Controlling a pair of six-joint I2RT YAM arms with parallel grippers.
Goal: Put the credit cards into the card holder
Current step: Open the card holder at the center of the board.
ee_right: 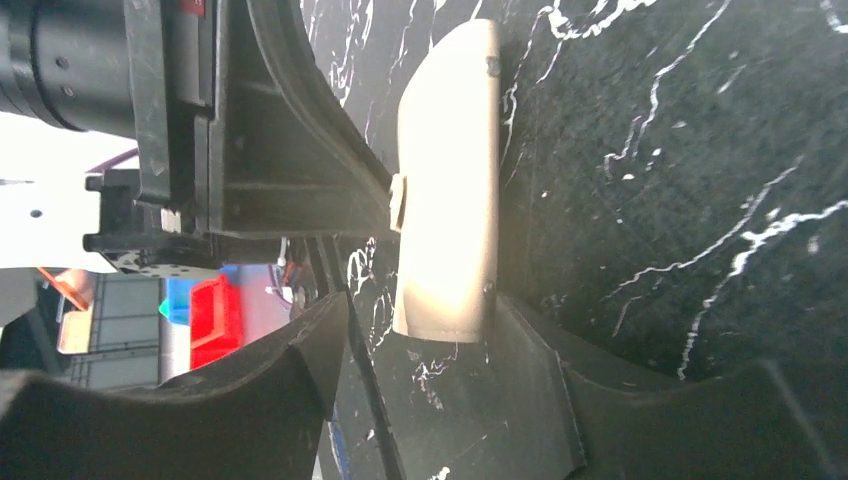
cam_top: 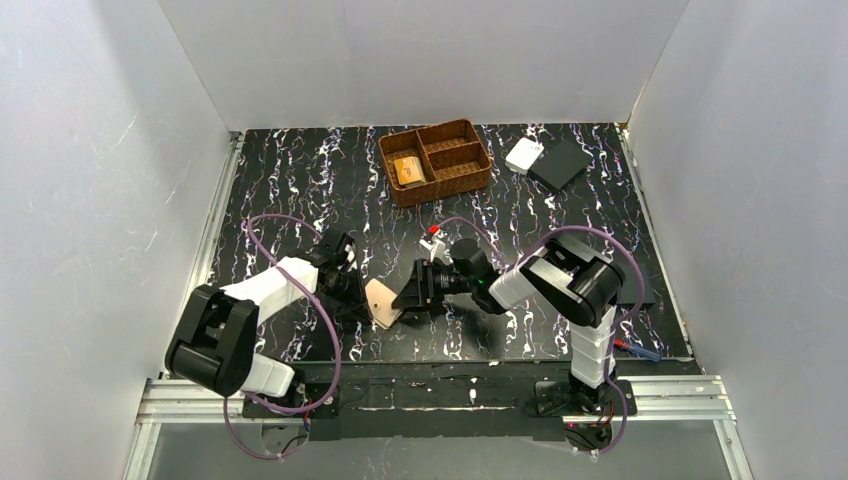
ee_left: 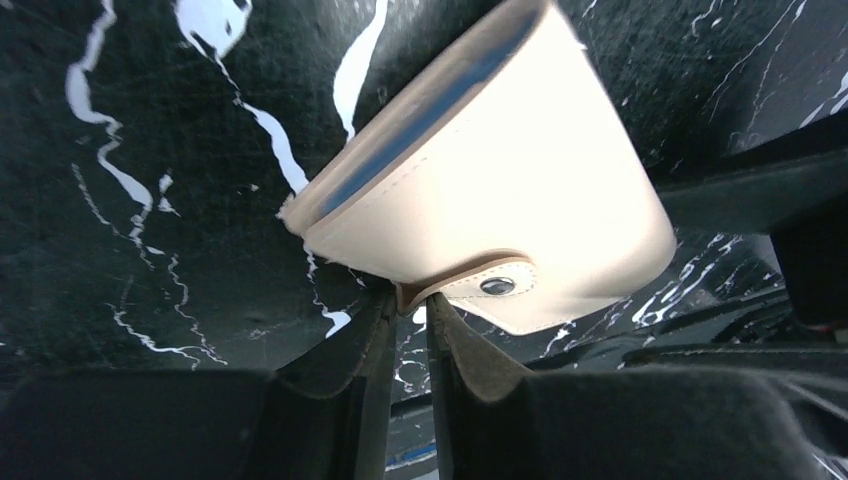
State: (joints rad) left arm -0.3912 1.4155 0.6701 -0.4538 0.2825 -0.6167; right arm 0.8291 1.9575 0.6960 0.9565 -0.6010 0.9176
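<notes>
**Top external.** The bench (cam_top: pixel 300 180) is closed in by white walls on the left, far and right sides, with a metal rail (cam_top: pixel 430 395) along the near edge. A woven basket (cam_top: pixel 436 161) stands near the far edge. The credit cards (cam_top: pixel 408 170) lie in its left compartment. A white piece (cam_top: pixel 523 155) and a black square (cam_top: pixel 559 165) sit just right of the basket. A bare strip of bench runs between the basket and the arms, and there is more bare bench far-left of the left arm. The card holder (cam_top: pixel 382 303) is in the near middle, well apart from the basket. It sits between the left end effector (cam_top: pixel 358 295) and the right end effector (cam_top: pixel 408 298). Its long axis runs roughly far to near, with the near end leaning a little to the right.

**Left wrist.** The left fingers (ee_left: pixel 350 350) are almost together, pinching the snap tab (ee_left: pixel 497 286) of the tan card holder. The holder is folded, and a narrow gap along one edge shows blue lining. Dark parts of the right arm crowd the right side.

**Right wrist.** The card holder is seen edge-on, with its long axis up and down the picture. The right end effector's jaws stand wide apart, and the holder's near end sits between them. It lies just beside the right-hand finger (ee_right: pixel 540 380), but I cannot tell whether they touch. To the right of the holder the bench is bare.
</notes>
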